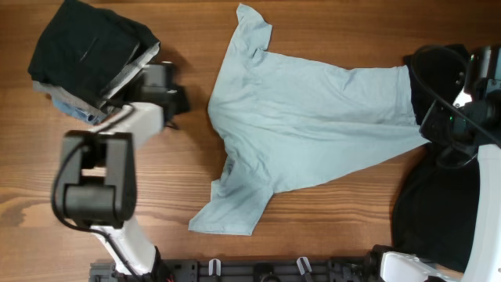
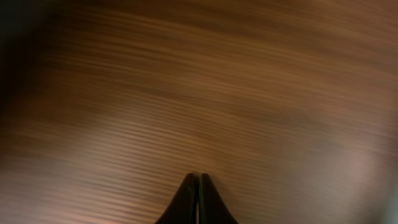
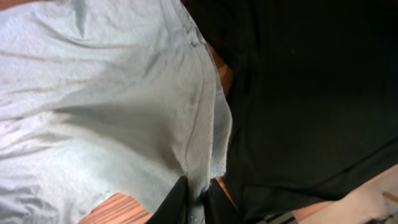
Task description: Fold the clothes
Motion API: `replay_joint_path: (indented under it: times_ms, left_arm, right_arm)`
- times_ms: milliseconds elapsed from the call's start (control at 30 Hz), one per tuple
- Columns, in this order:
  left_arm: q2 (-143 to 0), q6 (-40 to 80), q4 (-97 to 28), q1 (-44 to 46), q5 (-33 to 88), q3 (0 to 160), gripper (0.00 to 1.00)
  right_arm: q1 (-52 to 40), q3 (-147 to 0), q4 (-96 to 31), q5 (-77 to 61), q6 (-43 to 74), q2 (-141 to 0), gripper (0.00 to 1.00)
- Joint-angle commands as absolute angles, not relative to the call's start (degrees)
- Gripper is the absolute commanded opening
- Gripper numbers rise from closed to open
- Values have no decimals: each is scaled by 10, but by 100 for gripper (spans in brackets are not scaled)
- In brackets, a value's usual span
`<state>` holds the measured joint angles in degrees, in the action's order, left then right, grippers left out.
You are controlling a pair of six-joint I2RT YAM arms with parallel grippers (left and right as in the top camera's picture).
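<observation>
My right gripper [image 3: 196, 199] is clenched on the hem of the pale blue T-shirt [image 3: 93, 93], with cloth bunched between the fingers. The black garment [image 3: 311, 93] lies just beside that hem. My left gripper [image 2: 198, 198] is pressed shut on nothing, over the bare wooden table [image 2: 217, 93]. In the overhead view the T-shirt lies spread mid-table, sleeves out, its hem drawn to a point at my right. A pile of dark folded clothes [image 1: 86, 51] sits far left, near my left gripper.
</observation>
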<state>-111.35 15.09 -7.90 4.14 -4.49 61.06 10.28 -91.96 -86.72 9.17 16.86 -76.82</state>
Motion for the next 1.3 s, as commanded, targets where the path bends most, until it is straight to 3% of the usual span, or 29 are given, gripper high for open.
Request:
replay_joint_path:
  times_ms: [0, 100, 233, 433, 500, 533, 567, 600, 733, 833, 967, 1033, 1100, 1267]
  left_arm:
    - [-1124, 128, -121, -7, -8, 660, 8]
    - [-1089, 57, -219, -2, 116, 700, 20]
    - [-1094, 34, -301, 29, 219, 685, 36]
    - [-1163, 34, -248, 119, 282, 655, 67]
    - [-1171, 34, -242, 146, 285, 655, 64]
    - [-1171, 34, -242, 153, 285, 656, 43]
    - [-1166, 34, -249, 156, 284, 658, 6]
    - [-1159, 35, -273, 151, 283, 663, 4]
    - [-1064, 36, -470, 70, 179, 735, 4]
    - [-984, 45, -455, 58, 215, 776, 4]
    - [-986, 80, -378, 143, 213, 776, 6]
    - [-1005, 80, -375, 176, 197, 776, 29]
    - [-1028, 80, -388, 202, 163, 776, 46]
    - [-1024, 79, -452, 186, 65, 776, 50]
  right_arm:
    - [102, -914, -874, 105, 176, -767, 72]
    - [102, -914, -866, 105, 176, -773, 85]
    - [102, -914, -803, 9, 132, -790, 86]
    - [102, -914, -746, -80, 115, -828, 86]
    - [102, -914, -747, -80, 115, -832, 85]
    - [102, -914, -746, -80, 116, -833, 85]
    - [102, -914, -745, -80, 115, -833, 86]
    - [102, -914, -744, -80, 115, -833, 85]
    - [102, -914, -743, -80, 105, -833, 85]
    - [102, -914, -735, -80, 105, -833, 85]
    - [102, -914, -734, -80, 105, -833, 85]
    - [102, -914, -734, -80, 105, -833, 85]
    - [102, -914, -734, -80, 105, -833, 85]
    - [102, -914, -732, -80, 105, -833, 85]
